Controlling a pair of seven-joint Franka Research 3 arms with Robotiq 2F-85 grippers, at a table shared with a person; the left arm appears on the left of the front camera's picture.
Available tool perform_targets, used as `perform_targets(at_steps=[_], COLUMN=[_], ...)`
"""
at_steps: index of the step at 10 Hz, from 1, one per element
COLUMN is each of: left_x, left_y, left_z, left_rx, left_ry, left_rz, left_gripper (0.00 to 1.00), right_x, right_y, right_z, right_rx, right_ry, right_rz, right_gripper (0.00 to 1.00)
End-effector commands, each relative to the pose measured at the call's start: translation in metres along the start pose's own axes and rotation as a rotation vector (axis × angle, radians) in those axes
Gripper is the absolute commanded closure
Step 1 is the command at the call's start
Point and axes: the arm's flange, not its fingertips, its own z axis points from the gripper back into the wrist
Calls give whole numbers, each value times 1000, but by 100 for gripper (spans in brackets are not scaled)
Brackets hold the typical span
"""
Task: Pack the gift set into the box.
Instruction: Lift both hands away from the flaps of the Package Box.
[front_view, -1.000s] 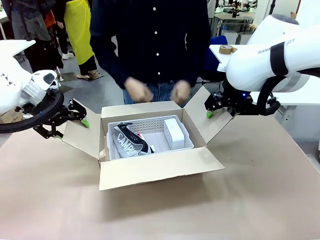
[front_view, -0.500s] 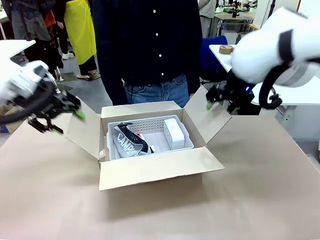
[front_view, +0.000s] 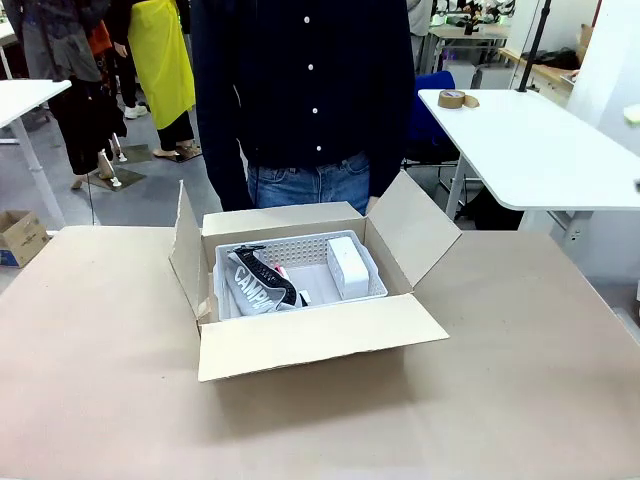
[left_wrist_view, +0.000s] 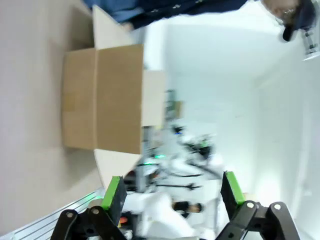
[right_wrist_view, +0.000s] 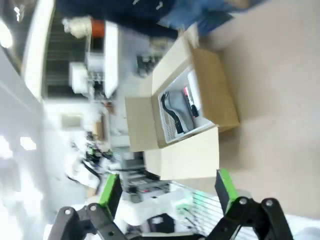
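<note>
The left gripper (left_wrist_view: 173, 194) holds its fingers (left_wrist_view: 114, 192) spread wide, with nothing between the green pads. Well beyond the fingertips, up above the finger at picture left of that wrist view, the box (left_wrist_view: 102, 97) stands on the table (left_wrist_view: 30, 130). It shows its plain brown outside, and its contents are hidden from there.

The right gripper (right_wrist_view: 167, 194) is spread wide too, with nothing in its gap. Far ahead of its fingertips, above the gap and a little toward the finger at picture right, the box sits with its top open and one flap folded out toward the fingers. The dark pouch (right_wrist_view: 172, 111) shows inside it.

From the front, the white slotted basket (front_view: 300, 246) sits inside the box with all four flaps open. The pouch, lettered "CAMPIN", lies in the basket's left part, and the white carton (front_view: 348, 266) stands in its right part by the basket wall. A person (front_view: 300, 90) stands just behind the far flap. A tape roll (front_view: 452, 98) lies on a white side table (front_view: 530, 150), well apart from the box.
</note>
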Motion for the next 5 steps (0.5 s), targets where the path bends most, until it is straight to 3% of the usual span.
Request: perform_targets(at_steps=[1,2,3,4,5], left_x=[3,7,22,19,19], left_y=[71,78,76,58,58], left_z=[-21,-27,-36,16,16], left_rx=[-281,-281,-224,-249,-249], left_ry=[14,-23,-94,-55,-55], left_rz=[118,158,218,121,121], left_gripper=[0,0,0,0,0], right_x=[-7,-5,3,-5,-5], right_y=[-74,-104,-105,-86,-86], right_z=[-16,-36,-57,9,9], right_rx=[80,71,-50,53,53], right_ry=[-72,-80,-80,-65,-65], right_rz=[-153,-249,-250,-206,-206], right_gripper=[0,0,0,0,0])
